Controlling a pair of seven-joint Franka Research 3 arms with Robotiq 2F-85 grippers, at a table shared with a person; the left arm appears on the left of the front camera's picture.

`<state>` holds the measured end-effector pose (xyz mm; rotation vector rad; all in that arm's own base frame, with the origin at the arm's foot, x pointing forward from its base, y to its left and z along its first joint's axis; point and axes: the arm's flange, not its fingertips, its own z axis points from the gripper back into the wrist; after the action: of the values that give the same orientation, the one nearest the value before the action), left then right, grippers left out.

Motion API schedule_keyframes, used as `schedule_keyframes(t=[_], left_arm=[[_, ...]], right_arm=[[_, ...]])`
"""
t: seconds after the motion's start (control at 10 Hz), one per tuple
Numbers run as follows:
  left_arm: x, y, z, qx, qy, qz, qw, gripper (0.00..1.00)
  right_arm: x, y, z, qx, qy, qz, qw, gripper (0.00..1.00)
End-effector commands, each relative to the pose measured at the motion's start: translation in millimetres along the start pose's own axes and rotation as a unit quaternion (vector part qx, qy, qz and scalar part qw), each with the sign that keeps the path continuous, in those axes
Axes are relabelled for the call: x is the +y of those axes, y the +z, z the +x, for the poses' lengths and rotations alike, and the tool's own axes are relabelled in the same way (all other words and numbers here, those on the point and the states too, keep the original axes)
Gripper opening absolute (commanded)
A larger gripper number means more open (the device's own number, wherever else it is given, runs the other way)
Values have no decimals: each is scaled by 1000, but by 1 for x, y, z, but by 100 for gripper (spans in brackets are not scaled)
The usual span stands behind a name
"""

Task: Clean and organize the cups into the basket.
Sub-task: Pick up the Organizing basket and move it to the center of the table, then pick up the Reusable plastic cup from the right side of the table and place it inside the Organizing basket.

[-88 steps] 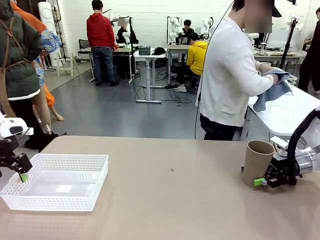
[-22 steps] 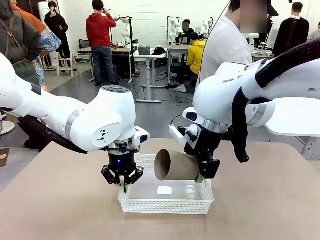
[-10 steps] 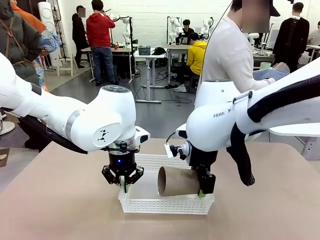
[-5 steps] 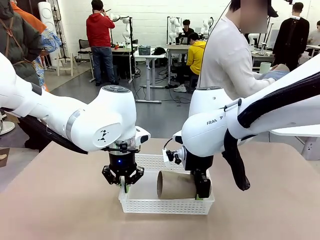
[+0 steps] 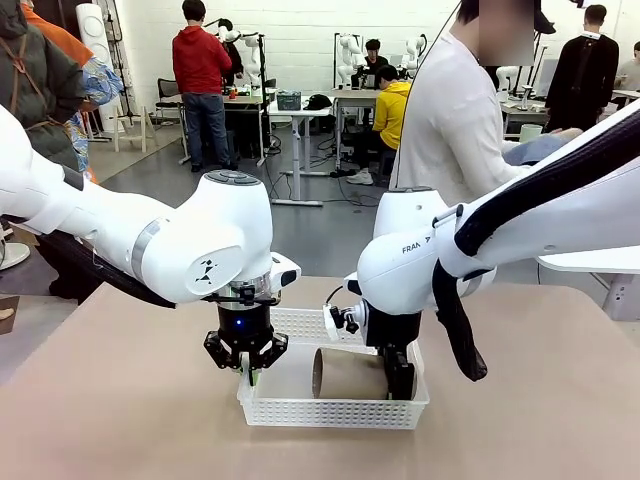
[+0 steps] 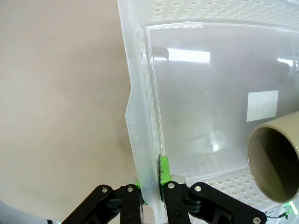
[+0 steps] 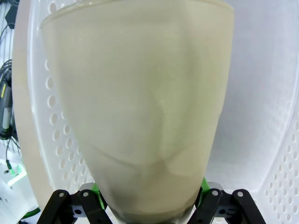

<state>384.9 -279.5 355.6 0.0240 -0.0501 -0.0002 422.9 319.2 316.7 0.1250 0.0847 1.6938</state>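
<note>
With the left gripper [image 5: 245, 372], pinches the left end wall of the basket [image 5: 330, 412]: clenched tight, one green-padded finger outside the wall and one inside. From the left wrist, looks down on that same gripper [image 6: 152, 179] closed on the lattice wall of the basket [image 6: 140, 116], with bare tan table [image 6: 60, 93] outside the basket and a white label [image 6: 261, 105] on the basket floor. Shows the tan-brown cup [image 6: 273, 161] just past the label, on its side, open mouth turned toward the clamped wall.

From the front, finds the tan-brown cup [image 5: 350, 373] lying lengthwise inside the basket, toward its right end, mouth facing the left end. Reaches down into the right end of the basket with the right gripper [image 5: 400, 385], at the cup's base. From the right wrist, straddles the narrow base of the cup [image 7: 140, 107] with the right gripper [image 7: 148, 189], one green pad at either side, the perforated wall of the basket [image 7: 261, 116] curving round behind. Cannot tell whether those pads press the cup or stand released just off it.

Beyond the far side of the basket, shows a person [image 5: 450, 110] in a white top standing past the table.
</note>
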Motion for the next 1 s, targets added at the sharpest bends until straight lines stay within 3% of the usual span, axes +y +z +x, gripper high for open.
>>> schedule_keyframes(t=[0.0, 0.6, 0.8, 0.9], left_arm=[[0, 1, -1, -2, 3, 1, 1000, 0], [0, 1, -1, -2, 3, 1, 1000, 0], [0, 1, -1, -2, 3, 1, 1000, 0], [0, 1, -1, -2, 3, 1, 1000, 0]], right_arm=[[-4, 4, -1, 0, 0, 4, 1000, 96], [3, 10, -3, 0, 5, -1, 1000, 100], [27, 53, -19, -36, 12, -60, 997, 100], [46, 89, -39, -81, 9, -114, 990, 100]])
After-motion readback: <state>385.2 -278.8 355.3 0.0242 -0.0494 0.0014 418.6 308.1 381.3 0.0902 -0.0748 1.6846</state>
